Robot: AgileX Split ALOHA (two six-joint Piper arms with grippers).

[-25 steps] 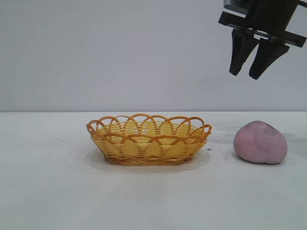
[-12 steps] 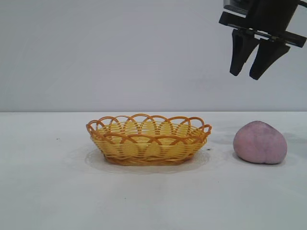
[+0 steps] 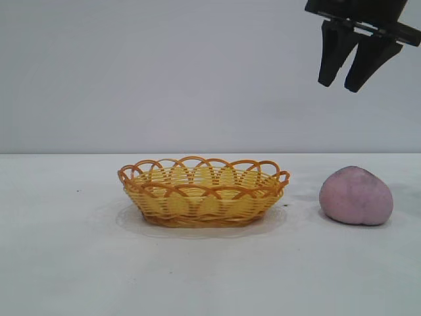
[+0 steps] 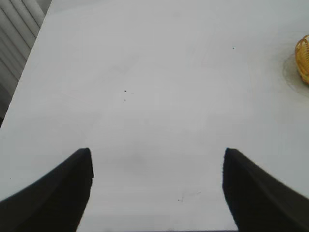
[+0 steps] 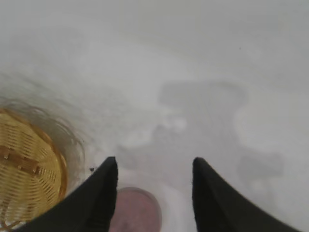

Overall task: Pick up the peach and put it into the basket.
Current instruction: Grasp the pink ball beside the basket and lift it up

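Peach point(image 3: 356, 195) sits on table point(image 3: 66, 263) apart from basket point(image 3: 202, 191); right tool point(image 3: 348, 69) hangs above, part-open, empty.

Bright even light, soft shadows, hazy right wrist view

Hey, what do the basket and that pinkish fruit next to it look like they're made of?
The basket looks like woven wicker or plastic strands, slightly glossy: yellow interlaced sides with gaps and an orange looped rim. Which of the two, the look leaves open. The peach has a matte, faintly fuzzy pinkish-mauve skin with no shine and a slight crease; it could be real fruit or a soft foam or plush replica.
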